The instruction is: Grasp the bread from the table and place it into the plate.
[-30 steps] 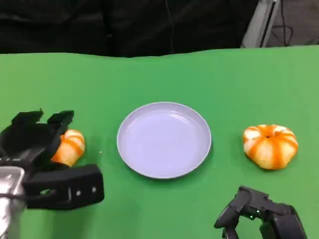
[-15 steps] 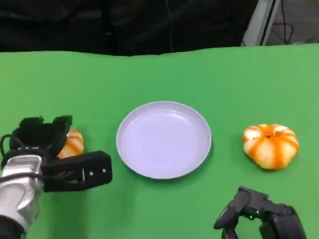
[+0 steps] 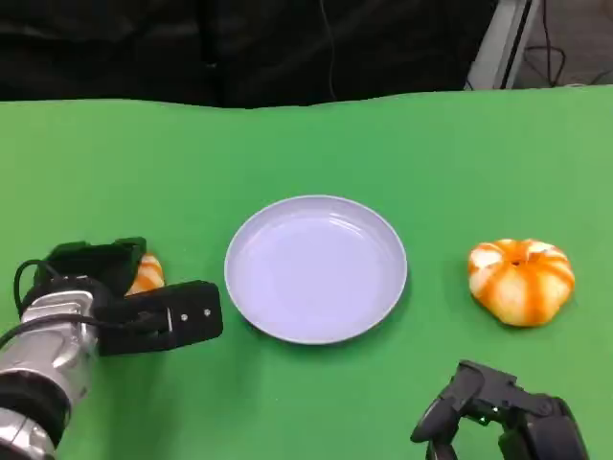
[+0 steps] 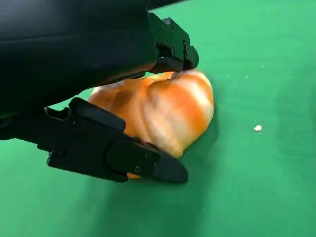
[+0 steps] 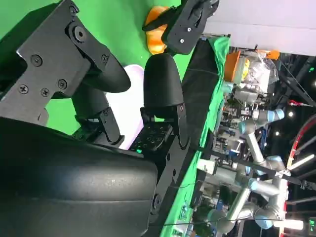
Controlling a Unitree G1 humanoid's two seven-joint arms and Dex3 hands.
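Note:
A round orange-and-white striped bread [image 3: 147, 273] lies on the green table left of the plate. My left hand [image 3: 124, 297] is down over it and grips it. In the left wrist view the bread [image 4: 163, 111] sits between the fingers [image 4: 170, 47] on one side and the thumb on the other, both touching it. The empty lavender plate [image 3: 315, 268] stands at the table's middle. My right hand [image 3: 498, 417] rests low at the near right edge, holding nothing, its fingers [image 5: 160, 89] apart in the right wrist view.
A second striped bread [image 3: 521, 280] sits on the table right of the plate, ahead of my right hand. Beyond the green cloth's far edge [image 3: 306, 99] the background is dark. A small crumb [image 4: 257, 128] lies by the held bread.
My left hand has come down and toward me over the left bread, covering most of it, and its fingers have closed around it. The right hand, plate and right bread have stayed put.

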